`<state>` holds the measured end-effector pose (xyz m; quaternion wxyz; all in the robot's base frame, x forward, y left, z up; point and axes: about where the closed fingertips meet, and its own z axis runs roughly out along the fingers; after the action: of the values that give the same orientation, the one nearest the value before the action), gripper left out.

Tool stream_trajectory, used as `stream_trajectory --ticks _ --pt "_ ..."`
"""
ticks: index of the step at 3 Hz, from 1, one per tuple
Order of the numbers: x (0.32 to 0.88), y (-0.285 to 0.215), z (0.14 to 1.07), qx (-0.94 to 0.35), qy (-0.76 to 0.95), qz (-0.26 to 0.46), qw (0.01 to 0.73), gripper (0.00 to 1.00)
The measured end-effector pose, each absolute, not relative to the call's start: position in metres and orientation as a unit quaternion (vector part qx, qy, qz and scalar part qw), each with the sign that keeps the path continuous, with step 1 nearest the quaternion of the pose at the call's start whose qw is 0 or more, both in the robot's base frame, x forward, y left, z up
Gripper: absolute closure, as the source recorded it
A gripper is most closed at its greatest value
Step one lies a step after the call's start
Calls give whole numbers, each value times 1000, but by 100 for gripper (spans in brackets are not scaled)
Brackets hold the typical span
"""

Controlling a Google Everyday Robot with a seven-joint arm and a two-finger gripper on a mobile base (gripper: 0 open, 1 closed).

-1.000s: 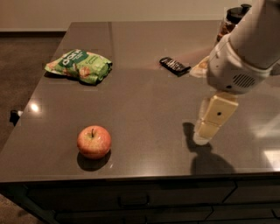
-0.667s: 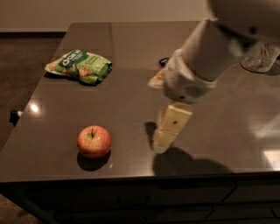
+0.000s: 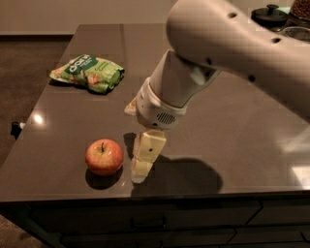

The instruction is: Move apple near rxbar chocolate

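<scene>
The red-and-yellow apple with a short dark stem sits near the front left edge of the dark table. My gripper hangs low over the table just to the right of the apple, a small gap away from it. The white arm reaches down to it from the upper right. The rxbar chocolate is hidden behind the arm.
A green crinkled snack bag lies at the back left of the table. A dark lidded pot and a clear drinking glass stand at the far right back corner. The table's front edge runs just below the apple.
The arm has swung left across the table, from the right side to just beside the apple, and now covers the spot where the black bar lay.
</scene>
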<state>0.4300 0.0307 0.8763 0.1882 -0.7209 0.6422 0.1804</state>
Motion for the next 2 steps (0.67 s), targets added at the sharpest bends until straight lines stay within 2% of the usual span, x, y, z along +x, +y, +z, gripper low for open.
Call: stream_trajectory --ticks 2 --pt "409 78 846 -738 606 237 179 2"
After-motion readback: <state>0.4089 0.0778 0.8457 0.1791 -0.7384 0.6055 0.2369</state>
